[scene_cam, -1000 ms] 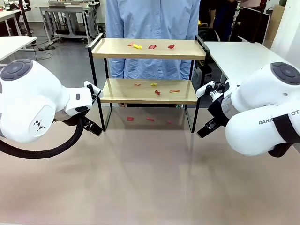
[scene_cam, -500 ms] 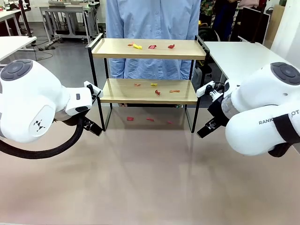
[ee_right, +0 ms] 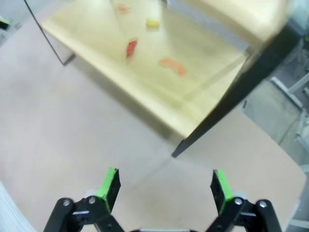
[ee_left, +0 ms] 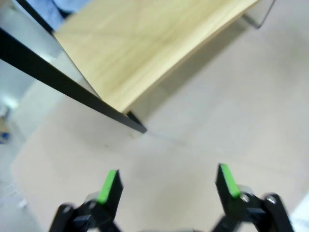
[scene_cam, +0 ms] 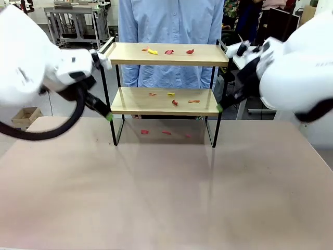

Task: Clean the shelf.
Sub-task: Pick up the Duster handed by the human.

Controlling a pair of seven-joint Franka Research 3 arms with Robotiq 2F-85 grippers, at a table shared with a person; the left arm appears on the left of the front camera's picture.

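Observation:
The shelf [scene_cam: 165, 61] stands at the far middle of the table, two light wood boards in a black frame. Small red and yellow scraps [scene_cam: 169, 52] lie on its top board, several more on the lower board [scene_cam: 130, 101], and red scraps [scene_cam: 144, 132] on the table beneath. My left gripper [scene_cam: 107, 116] hangs open by the shelf's left front leg; the left wrist view has its open fingers [ee_left: 168, 181] over the table before that leg [ee_left: 72, 82]. By the right front leg, my right gripper [scene_cam: 220, 107] is open too [ee_right: 164, 183], at the lower board's right end.
A person in a light blue shirt [scene_cam: 169, 21] stands right behind the shelf. The tan table [scene_cam: 166, 198] stretches wide in front of it. On the floor at the left sits a cardboard box [scene_cam: 23, 115]. Workbenches stand in the background.
Both arms have risen, their fingertips still by the shelf's front legs. Both grippers stayed open. The scraps have not moved.

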